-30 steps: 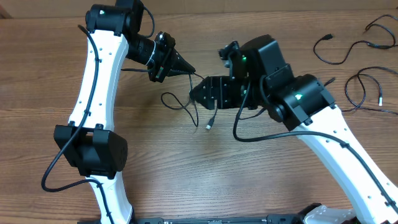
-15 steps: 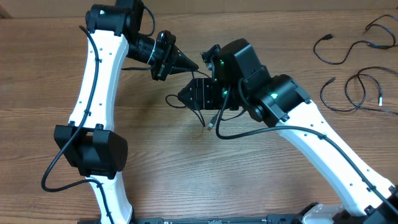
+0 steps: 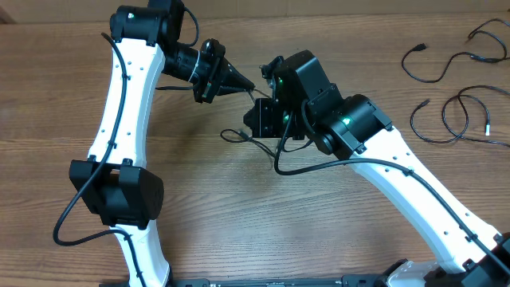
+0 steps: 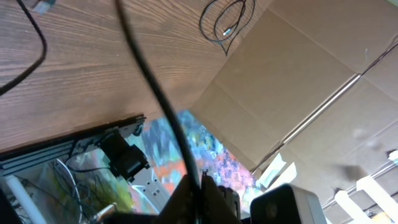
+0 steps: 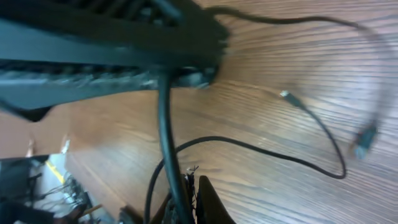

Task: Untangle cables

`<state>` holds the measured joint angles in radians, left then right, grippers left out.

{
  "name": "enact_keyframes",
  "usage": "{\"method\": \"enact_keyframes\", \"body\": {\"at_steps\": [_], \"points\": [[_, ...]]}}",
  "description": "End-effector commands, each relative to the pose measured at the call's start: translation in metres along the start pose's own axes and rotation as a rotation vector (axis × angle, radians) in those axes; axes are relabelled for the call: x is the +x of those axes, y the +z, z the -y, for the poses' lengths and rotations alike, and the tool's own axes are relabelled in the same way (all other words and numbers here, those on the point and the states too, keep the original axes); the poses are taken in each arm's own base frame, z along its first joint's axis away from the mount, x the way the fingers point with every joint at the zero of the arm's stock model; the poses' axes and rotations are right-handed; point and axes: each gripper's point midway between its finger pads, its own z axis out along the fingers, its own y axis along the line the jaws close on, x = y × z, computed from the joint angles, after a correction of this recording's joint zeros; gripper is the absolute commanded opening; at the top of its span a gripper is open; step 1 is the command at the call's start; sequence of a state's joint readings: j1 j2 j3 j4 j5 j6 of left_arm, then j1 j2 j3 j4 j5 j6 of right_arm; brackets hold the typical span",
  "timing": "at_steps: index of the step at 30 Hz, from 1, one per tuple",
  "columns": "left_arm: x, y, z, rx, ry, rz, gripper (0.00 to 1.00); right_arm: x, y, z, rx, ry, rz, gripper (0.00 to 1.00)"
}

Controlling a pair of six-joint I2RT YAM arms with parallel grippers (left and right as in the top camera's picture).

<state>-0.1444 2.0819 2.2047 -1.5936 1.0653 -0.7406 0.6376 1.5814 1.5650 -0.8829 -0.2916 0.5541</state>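
Viewing from overhead, the left gripper [image 3: 249, 84] and the right gripper [image 3: 249, 123] sit close together near the middle of the table [image 3: 199, 207]. Both have their jaws fully closed on the tangled cable [image 3: 235, 135], which runs between them and droops in a small loop above the wood just beside the right gripper. Loose cables [image 3: 431, 80] lie well apart at the far right edge.

Left wrist view: the left gripper [image 4: 200, 185] has its fingers pressed together on the tangled cable [image 4: 158, 99], which rises from the pinch point as one taut black line. A separate curled cable [image 4: 225, 31] rests on the table [image 4: 93, 74], near a cardboard panel [image 4: 298, 74].

Right wrist view: the right gripper [image 5: 186, 193] clamps the tangled cable [image 5: 163, 118] with no visible gap. The cable runs up to a blurred black housing [image 5: 112, 37]. A slack stretch curves above the wood, with two small plug ends [image 5: 286, 94] in view.
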Motion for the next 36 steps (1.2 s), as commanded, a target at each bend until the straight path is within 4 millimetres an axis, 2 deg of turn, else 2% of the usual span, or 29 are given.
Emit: {"method": "enact_keyframes", "body": {"at_steps": [1, 2, 4, 6, 10, 16, 19, 24, 30, 33, 36], "points": [[0.004, 0.000, 0.004, 0.000, 0.144, 0.004, 0.30, -0.009, -0.003, 0.009, 0.059, -0.003, 0.049, 0.04], [0.004, 0.000, 0.004, 0.000, 0.194, 0.004, 0.49, -0.009, -0.004, 0.009, 0.063, -0.004, 0.054, 0.04], [0.004, 0.001, 0.004, -0.001, 0.289, 0.001, 0.79, -0.012, -0.006, 0.010, 0.069, -0.005, 0.068, 0.04], [0.006, 0.002, 0.004, -0.004, 0.396, -0.005, 1.00, -0.017, -0.010, 0.014, 0.093, -0.004, 0.097, 0.04], [0.014, 0.006, 0.000, -0.017, 0.547, -0.033, 1.00, -0.031, -0.026, 0.029, 0.156, 0.012, 0.171, 0.04], [0.022, 0.009, -0.005, -0.026, 0.717, -0.065, 1.00, -0.050, -0.059, 0.067, 0.241, 0.091, 0.246, 0.04], [0.016, 0.012, -0.014, -0.102, 0.736, -0.049, 1.00, -0.055, -0.078, 0.090, 0.281, 0.145, 0.271, 0.04], [0.003, 0.014, -0.034, -0.257, 0.750, -0.011, 1.00, -0.063, -0.112, 0.109, 0.306, 0.195, 0.340, 0.04], [-0.011, 0.008, -0.051, -0.395, 0.754, 0.034, 1.00, -0.082, -0.170, 0.113, 0.318, 0.170, 0.500, 0.04], [-0.020, 0.002, -0.060, -0.471, 0.754, 0.061, 1.00, -0.091, -0.205, 0.127, 0.405, 0.155, 0.615, 0.04], [-0.028, -0.004, -0.068, -0.544, 0.752, 0.087, 1.00, -0.092, -0.248, 0.150, 0.540, 0.203, 0.742, 0.04]]}}
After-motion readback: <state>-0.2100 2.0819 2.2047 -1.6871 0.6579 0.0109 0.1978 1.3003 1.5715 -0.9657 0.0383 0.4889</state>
